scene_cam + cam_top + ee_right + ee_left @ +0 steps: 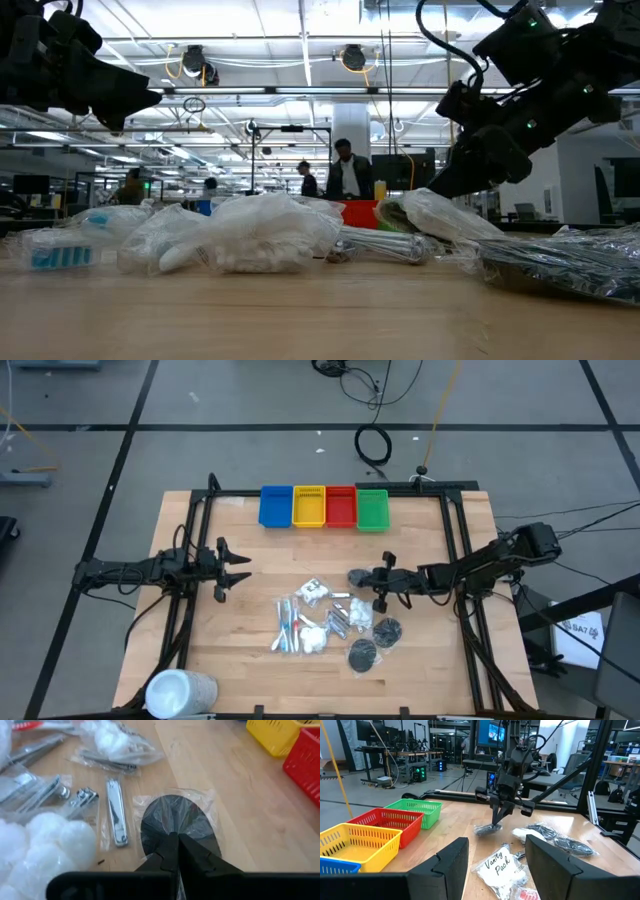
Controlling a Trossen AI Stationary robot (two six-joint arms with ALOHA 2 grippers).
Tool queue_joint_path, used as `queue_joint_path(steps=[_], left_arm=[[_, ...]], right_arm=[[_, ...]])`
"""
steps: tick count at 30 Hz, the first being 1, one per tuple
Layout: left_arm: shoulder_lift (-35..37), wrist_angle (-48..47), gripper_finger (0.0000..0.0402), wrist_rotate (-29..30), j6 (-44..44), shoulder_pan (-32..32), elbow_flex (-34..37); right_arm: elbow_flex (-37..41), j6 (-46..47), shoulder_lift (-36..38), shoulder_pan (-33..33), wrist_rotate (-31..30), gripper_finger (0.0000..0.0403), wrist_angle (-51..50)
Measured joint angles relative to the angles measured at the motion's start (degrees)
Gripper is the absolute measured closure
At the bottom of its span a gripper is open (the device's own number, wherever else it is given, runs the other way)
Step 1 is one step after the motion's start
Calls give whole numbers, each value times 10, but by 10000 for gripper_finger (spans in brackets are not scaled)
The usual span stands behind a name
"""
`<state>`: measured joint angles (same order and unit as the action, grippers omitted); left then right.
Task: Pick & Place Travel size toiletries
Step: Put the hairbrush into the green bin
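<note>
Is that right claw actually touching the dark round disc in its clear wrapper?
Touching. The right wrist view shows the right gripper shut, its tips pinching the wrapped dark disc; the left wrist view shows it hanging from them.

Tabletop [250, 660]: wood, w/ black frame rails. Four bins in a row at far edge, touching: blue [276, 507], yellow [308, 507], red [341, 508], green [372, 509]. Toiletries pile [320, 618] approx. centre, toward near edge: white packets, silver nail clippers, wrapped sticks; two dark discs [374, 643] on pile's right side. White cylinder [180, 692] at near-left corner. Left gripper [236, 571] near left edge, jaws apart, nothing held. Right gripper [360, 576] right of centre, pinching a dark disc pack [356, 575].
</note>
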<state>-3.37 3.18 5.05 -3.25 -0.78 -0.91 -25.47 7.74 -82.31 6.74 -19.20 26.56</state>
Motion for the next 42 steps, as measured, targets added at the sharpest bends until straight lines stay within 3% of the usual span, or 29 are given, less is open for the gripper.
queue_joint_path(steps=[15,27,42], left_arm=[[0,0,210,0,0,0,0],[0,0,210,0,0,0,0],[0,0,210,0,0,0,0]], right_arm=[[0,-53,76,0,0,403,18],[0,-56,81,0,-1,403,20],[0,-80,81,-28,-2,403,97]])
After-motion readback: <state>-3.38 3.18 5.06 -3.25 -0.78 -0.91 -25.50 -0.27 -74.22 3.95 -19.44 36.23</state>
